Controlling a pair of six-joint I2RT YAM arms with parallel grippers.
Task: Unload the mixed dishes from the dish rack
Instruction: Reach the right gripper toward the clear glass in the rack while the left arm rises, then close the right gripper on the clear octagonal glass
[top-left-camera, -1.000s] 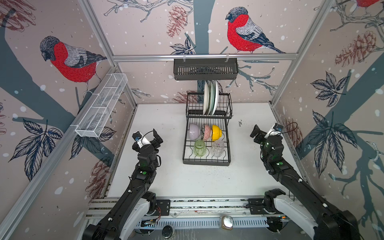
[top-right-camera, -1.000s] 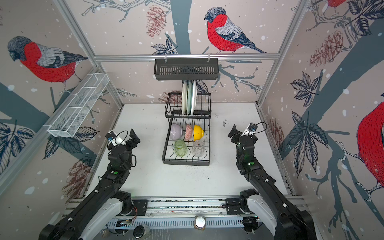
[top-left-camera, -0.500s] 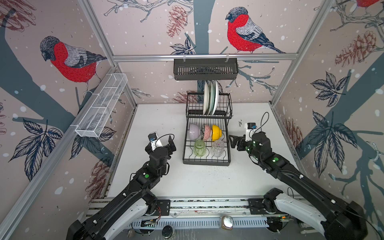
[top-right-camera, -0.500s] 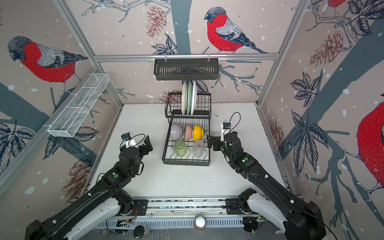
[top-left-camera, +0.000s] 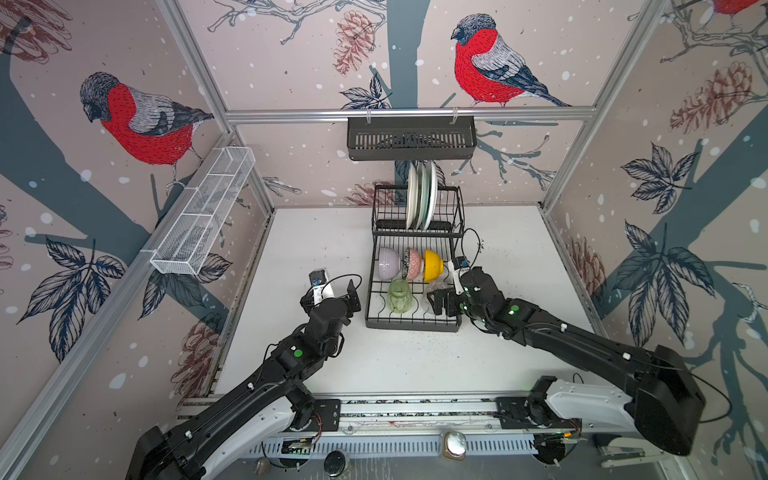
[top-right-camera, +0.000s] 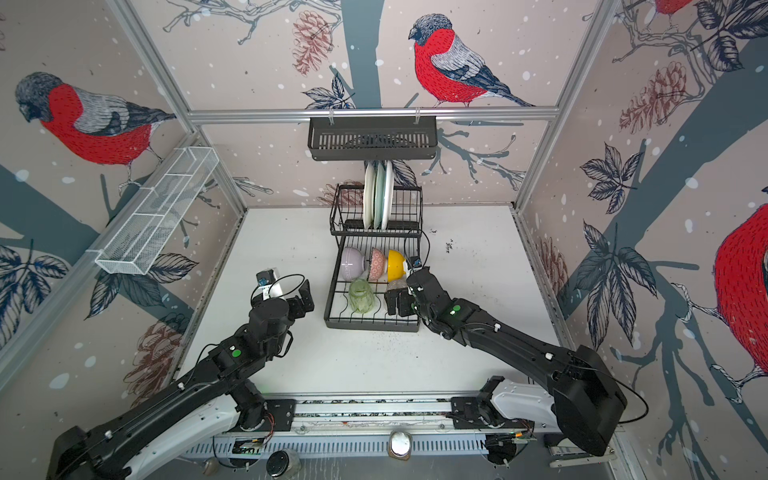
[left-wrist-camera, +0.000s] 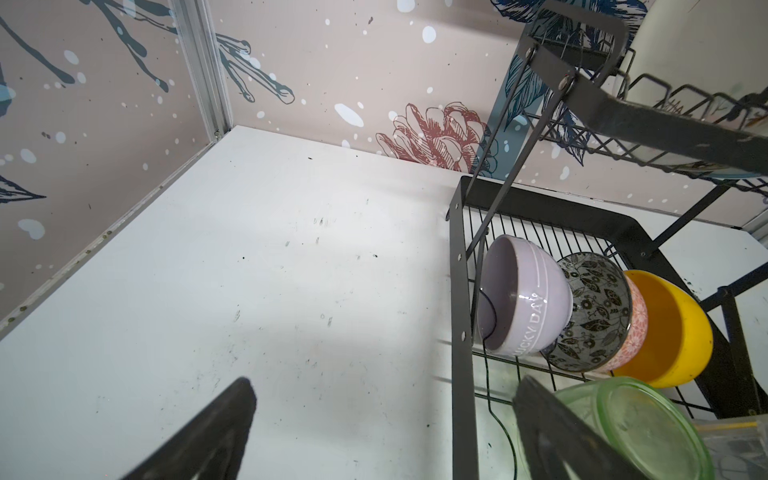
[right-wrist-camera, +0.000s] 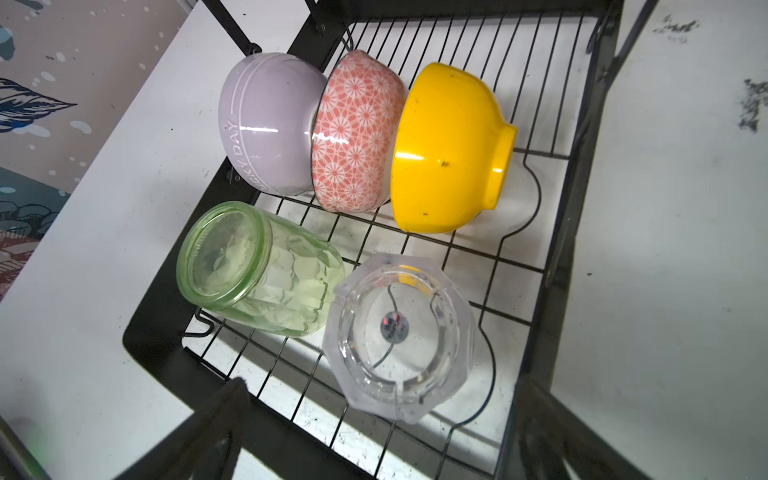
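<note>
The dish rack stands mid-width on the white tabletop, its back close to the far edge. Three plates stand upright on edge in its upper tier. On the lower tier the lilac bowl, pink-patterned bowl and yellow bowl rest on their sides in a touching row. The lilac bowl is toward the tabletop's left edge and the yellow one toward the right. Nearer the front edge, the green glass sits just beside the clear glass, which occupies the tier's near right corner. The left gripper hangs above the tabletop just beside the rack's left side, jaws spread wide with nothing between them. The right gripper is poised over the clear glass, jaws also wide apart. In the right wrist view one finger shows on either side of the glass, clear of it, gripping nothing.
</note>
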